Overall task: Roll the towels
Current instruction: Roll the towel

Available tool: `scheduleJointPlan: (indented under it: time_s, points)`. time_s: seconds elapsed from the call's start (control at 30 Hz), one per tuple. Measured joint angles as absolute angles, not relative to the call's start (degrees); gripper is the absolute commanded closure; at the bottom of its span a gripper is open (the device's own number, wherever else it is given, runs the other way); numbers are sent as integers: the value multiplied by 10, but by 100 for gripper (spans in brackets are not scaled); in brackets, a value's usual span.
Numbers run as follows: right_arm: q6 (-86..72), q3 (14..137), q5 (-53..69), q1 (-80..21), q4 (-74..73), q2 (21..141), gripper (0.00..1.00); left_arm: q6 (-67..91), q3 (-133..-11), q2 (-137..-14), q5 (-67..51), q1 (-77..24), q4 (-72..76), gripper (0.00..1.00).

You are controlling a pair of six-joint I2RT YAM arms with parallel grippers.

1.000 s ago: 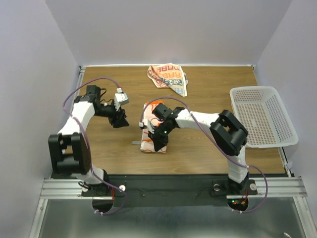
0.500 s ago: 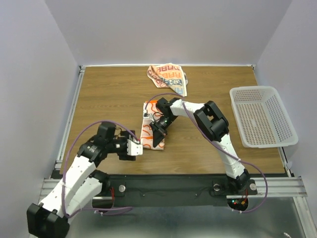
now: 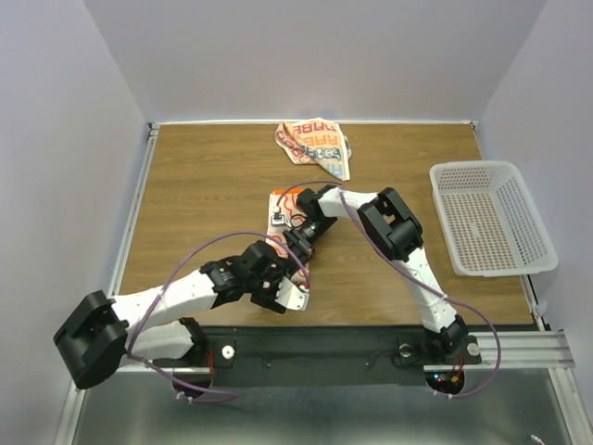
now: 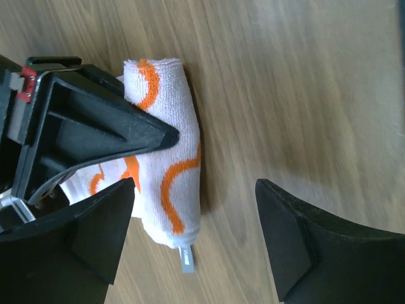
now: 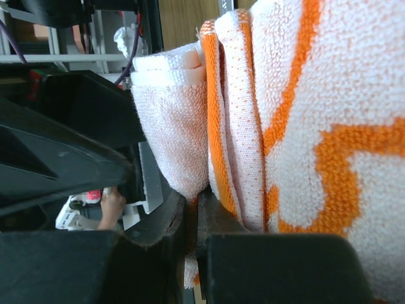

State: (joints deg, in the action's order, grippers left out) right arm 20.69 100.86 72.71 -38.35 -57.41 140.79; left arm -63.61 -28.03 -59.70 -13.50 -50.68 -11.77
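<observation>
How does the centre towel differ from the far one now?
The centre towel is folded into a narrow strip, only starting to be rolled at one end; the far towel lies loose and crumpled. The right jaws pinch the centre towel, left jaws open over it; the far towel is untouched. The far towel shows blue lettering; the centre towel only orange curves. Both are white with orange.

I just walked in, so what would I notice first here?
Mid-table, the right hand pinches a partly rolled orange-and-white towel, with the left hand open over it. Another towel lies crumpled at the far edge, a white basket on the right.
</observation>
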Motion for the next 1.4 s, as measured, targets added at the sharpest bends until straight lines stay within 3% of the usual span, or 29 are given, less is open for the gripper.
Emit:
scheduleJointPlan:
  time_s: [0.2, 0.3, 0.37, 0.4, 0.43, 0.53, 0.9, 0.93, 1.2, 1.4]
  points:
    - [205, 1009, 741, -380, -581, 1413, 89, -629, -286, -677, -85, -513, -65, 31]
    - [202, 1009, 747, -379, -583, 1415, 85, -625, -286, -700, -72, -513, -46, 44]
    - [201, 1009, 749, -379, -585, 1416, 82, -618, -286, -712, -64, -513, -27, 59]
    - [200, 1009, 750, -378, -585, 1416, 79, -613, -287, -721, -60, -513, -17, 64]
    - [200, 1010, 750, -378, -585, 1416, 69, -604, -288, -728, -58, -513, -11, 70]
    - [197, 1013, 753, -375, -593, 1418, 47, -581, -298, -735, -61, -513, -14, 75]
    - [169, 1083, 693, -271, -603, 1371, 17, -515, -380, -782, -168, -476, -126, 79]
    - [164, 1086, 677, -248, -595, 1353, 7, -514, -400, -798, -196, -456, -146, 79]
    - [136, 1006, 562, -132, -514, 1141, 0, -532, -519, -912, -362, -338, -277, 79]
    - [164, 888, 479, -144, -467, 969, 0, -592, -634, -1046, -478, -272, -421, 76]
